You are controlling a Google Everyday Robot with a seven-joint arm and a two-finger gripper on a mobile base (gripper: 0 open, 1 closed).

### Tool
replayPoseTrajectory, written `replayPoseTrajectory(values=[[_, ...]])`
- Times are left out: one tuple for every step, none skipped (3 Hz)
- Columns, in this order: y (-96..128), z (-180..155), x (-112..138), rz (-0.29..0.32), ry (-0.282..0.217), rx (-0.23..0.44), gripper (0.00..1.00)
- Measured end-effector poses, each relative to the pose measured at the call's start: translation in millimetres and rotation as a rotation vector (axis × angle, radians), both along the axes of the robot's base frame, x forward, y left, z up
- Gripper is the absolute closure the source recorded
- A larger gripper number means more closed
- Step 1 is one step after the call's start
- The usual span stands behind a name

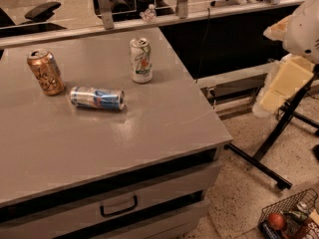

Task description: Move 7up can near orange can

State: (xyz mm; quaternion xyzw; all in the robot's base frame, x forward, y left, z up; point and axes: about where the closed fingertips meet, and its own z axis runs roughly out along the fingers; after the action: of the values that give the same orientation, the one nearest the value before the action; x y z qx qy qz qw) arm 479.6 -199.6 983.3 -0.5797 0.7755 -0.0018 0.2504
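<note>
The 7up can stands upright on the grey table, towards its back right. The orange can stands upright at the back left of the table, about two can-lengths away from it. A silver-and-blue can lies on its side between them, a little nearer the front. My gripper is in view. Its white body and cream fingers show at the right edge, off the table and well away from the cans.
The table has a drawer with a dark handle at its front. A rail with a small bottle runs behind the table. A black stand leg crosses the floor on the right. A wire basket with items sits at the bottom right.
</note>
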Motion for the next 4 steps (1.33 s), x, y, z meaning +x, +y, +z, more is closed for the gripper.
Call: replayPoseTrajectory(values=[[8.1,-6.9,37.6,-0.02,-0.091,0.122,0.0],[20.1,-10.4,77.8,-0.022,-0.185,0.257,0.0],[20.2,-10.4,77.1,-0.021,-0.184,0.255,0.0],[36.6,-9.7,82.1,-0.003,-0.192,0.315,0.0]])
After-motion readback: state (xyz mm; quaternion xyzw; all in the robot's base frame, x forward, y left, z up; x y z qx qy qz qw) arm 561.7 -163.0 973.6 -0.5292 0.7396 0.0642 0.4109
